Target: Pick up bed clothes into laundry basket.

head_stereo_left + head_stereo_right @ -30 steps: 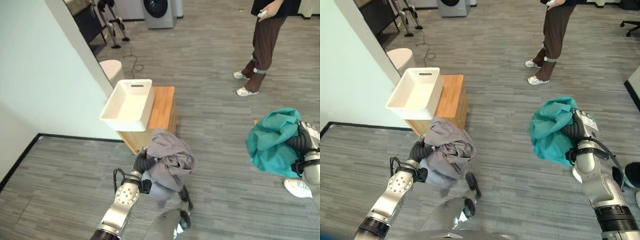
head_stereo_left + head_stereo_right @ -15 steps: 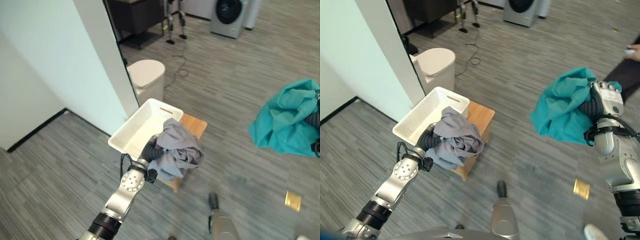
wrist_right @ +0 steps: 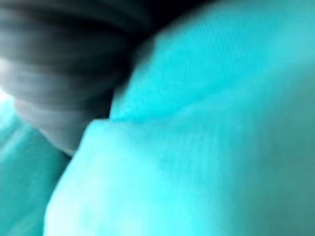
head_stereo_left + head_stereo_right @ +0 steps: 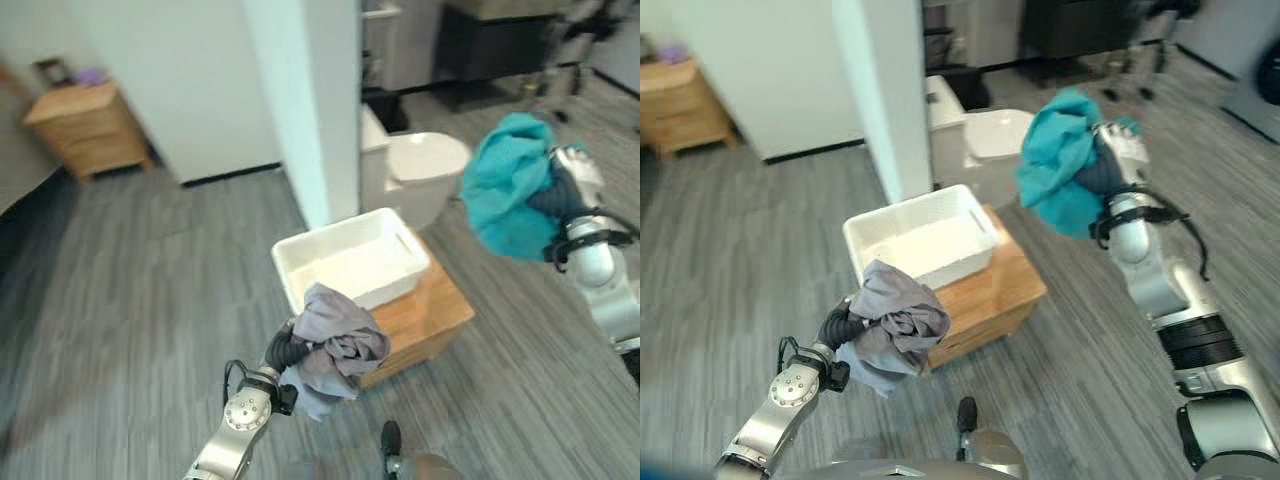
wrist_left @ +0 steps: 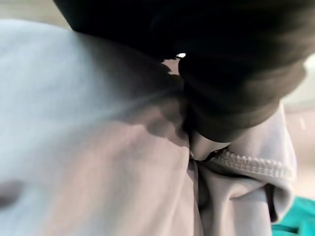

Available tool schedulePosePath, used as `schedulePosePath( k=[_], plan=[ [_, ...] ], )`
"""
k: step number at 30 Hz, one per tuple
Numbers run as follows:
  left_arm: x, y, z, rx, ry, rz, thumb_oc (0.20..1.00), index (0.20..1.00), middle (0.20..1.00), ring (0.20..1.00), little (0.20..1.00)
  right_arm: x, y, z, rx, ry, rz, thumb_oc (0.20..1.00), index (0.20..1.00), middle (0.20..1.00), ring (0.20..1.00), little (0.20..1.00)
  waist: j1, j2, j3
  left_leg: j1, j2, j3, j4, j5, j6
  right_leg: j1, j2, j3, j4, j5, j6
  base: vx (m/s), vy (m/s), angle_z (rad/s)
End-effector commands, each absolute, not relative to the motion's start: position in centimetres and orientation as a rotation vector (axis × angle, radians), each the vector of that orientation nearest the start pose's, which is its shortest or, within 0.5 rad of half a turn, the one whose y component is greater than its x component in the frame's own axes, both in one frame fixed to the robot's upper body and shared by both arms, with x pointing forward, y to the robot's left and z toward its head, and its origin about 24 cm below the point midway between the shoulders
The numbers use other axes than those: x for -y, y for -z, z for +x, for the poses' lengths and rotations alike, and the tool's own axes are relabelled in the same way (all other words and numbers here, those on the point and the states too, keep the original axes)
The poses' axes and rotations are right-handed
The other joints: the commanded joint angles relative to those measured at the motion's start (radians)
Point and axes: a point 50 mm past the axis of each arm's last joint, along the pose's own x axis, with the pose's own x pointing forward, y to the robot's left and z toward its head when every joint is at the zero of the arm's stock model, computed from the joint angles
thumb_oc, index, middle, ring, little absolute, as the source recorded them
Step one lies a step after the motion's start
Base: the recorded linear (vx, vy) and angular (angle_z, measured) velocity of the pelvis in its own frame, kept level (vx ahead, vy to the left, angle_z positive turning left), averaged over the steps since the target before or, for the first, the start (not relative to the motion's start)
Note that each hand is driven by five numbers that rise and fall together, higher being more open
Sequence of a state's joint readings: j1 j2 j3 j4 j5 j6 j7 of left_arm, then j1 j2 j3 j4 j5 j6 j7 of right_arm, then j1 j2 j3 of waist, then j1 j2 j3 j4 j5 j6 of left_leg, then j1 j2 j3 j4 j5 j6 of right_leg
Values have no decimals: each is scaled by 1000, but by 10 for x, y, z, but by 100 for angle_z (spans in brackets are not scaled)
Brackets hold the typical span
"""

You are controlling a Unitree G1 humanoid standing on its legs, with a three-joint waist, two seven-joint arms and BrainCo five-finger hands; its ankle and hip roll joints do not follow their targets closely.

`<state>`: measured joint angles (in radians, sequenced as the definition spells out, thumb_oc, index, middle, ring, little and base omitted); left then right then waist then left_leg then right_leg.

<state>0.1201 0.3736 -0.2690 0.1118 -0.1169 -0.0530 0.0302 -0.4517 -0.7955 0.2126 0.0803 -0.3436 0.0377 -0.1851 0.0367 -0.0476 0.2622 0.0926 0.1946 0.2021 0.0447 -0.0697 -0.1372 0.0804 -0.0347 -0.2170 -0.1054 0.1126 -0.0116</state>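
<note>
A white laundry basket (image 4: 385, 288) stands on a low wooden table (image 4: 430, 318), and nothing lies in it. My left hand (image 4: 283, 347) carries a bunched grey garment (image 4: 335, 345) off the floor, just in front of the basket's near corner. In the left wrist view the grey garment (image 5: 123, 172) lies pressed against the hand's dark cover (image 5: 236, 73). My right hand (image 4: 562, 195) is raised to the right of the basket with a teal cloth (image 4: 505, 190) hanging from it. The teal cloth (image 3: 197, 147) covers that hand in the right wrist view.
A white wall corner (image 4: 320, 100) rises just behind the basket. A white toilet (image 4: 425, 160) stands behind the table. A wooden nightstand (image 4: 85, 125) is at the far left and a dark cabinet (image 4: 500, 45) at the back right. Open grey floor lies to the left.
The camera has swung round, so the whole scene has shifted. Both hands still carry their bundles. The teal cloth now hangs nearer the basket, and the grey bundle sits higher before it.
</note>
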Motion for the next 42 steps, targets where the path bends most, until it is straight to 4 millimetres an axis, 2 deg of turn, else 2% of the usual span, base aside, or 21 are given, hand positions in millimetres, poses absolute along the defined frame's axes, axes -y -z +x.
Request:
schedulePosePath(
  k=[1,6,10,12,17,24,28,33,36,37,39,42],
  plan=[
    [-185,-10,219,-137,211,252,200,200,200,200,200,232,-201,324,452,150,-1134,200,200,200,200,200,-3,12,-74,-23,-30,-28,-28,69,15,46,-97,85,38,-140,123,134,-36,68],
    [-194,0,213,-192,190,256,200,200,200,200,200,233,-161,347,250,120,-1138,200,200,200,200,200,13,39,-95,5,-38,-64,-118,114,9,76,-95,41,32,-155,125,103,-25,21],
    [-199,4,211,-215,176,263,200,200,200,200,200,238,-141,359,135,128,-1154,200,200,200,200,200,30,53,-96,-4,-45,-81,-129,126,6,76,-93,26,30,-160,124,60,-7,9],
    [-201,3,211,-216,172,263,200,200,200,200,200,240,-137,364,98,132,-1170,200,200,200,200,200,41,61,-92,-15,-49,-89,-132,131,4,73,-95,17,29,-161,124,22,-2,18],
    [-204,7,211,-232,162,256,200,200,200,200,200,252,-143,369,66,167,-1218,200,200,200,200,200,52,76,-86,-38,-58,-107,-132,135,0,69,-99,-5,26,-164,125,13,15,23],
    [-204,14,207,-263,168,254,200,200,200,200,200,262,-164,379,68,213,-1335,200,200,200,200,200,58,86,-85,-47,-69,-109,-132,132,0,66,-104,1,21,-162,130,26,14,2],
    [-203,12,211,-252,169,246,200,200,200,200,200,270,-189,390,56,285,-1384,200,200,200,200,200,64,94,-74,-68,-72,-111,-132,134,-1,41,-108,7,19,-157,134,3,15,-3],
    [-203,11,215,-240,162,244,200,200,200,200,200,263,-219,400,109,335,-1413,200,200,200,200,200,76,107,-57,-106,-81,-117,-132,139,0,-1,-110,15,19,-149,137,-15,13,0],
    [-208,8,220,-224,144,252,200,200,200,200,200,270,-237,402,98,379,-1424,200,200,200,200,200,88,112,-45,-139,-86,-122,-132,146,-1,-37,-111,20,20,-142,138,-49,26,2],
    [-211,2,225,-196,129,252,200,200,200,200,200,278,-247,402,92,426,-1408,200,200,200,200,200,97,118,-29,-170,-90,-130,-132,154,-1,-71,-112,24,23,-135,141,-72,18,10],
    [-212,-1,227,-181,124,255,200,200,200,200,200,280,-252,401,92,437,-1416,200,200,200,200,200,100,120,-22,-186,-92,-133,-132,159,-1,-90,-113,26,25,-130,141,-80,23,11],
    [-218,-5,231,-161,98,259,200,200,200,200,200,290,-269,399,86,484,-1438,200,200,200,200,200,114,126,-1,-242,-96,-140,-132,168,-3,-154,-115,35,30,-116,146,-53,27,5]
  ],
)
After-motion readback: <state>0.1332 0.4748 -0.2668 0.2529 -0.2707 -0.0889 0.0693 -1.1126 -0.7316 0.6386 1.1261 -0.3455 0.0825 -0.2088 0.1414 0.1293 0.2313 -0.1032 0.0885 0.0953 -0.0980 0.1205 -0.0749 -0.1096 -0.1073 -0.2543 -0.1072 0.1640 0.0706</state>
